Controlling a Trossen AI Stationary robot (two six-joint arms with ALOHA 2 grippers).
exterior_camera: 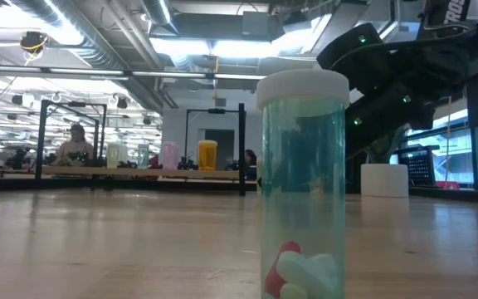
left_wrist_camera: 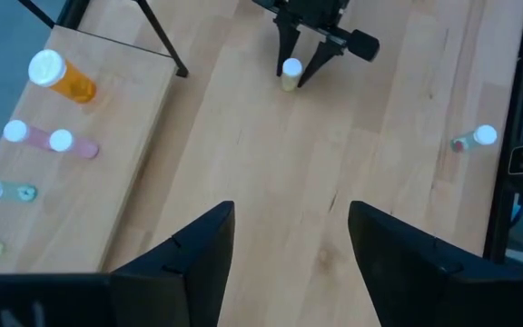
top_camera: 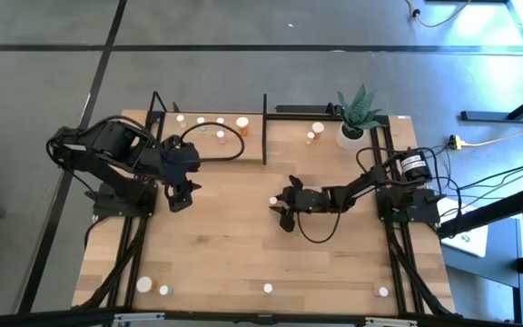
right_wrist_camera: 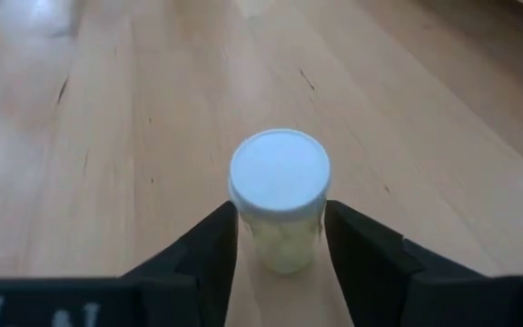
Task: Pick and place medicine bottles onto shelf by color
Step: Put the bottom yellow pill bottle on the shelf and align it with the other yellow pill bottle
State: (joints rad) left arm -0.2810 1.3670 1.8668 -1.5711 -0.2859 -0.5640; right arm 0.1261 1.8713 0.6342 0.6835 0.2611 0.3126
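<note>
Bottles: 5 on shelf (left_wrist_camera: 107, 136); 1 pale bottle (right_wrist_camera: 280, 200) pinched between right gripper (right_wrist_camera: 280, 238) fingers; left gripper (left_wrist_camera: 289, 238) open, empty.

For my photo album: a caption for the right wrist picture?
Right gripper straddles an upright white-capped bottle on the table.

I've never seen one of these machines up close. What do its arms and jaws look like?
Both arms are dark, jointed and slender, with black cables looping beside them. The left gripper and right gripper each end in two chunky matte-black jaws with angled inner faces. One arm shows small green lights.
</note>
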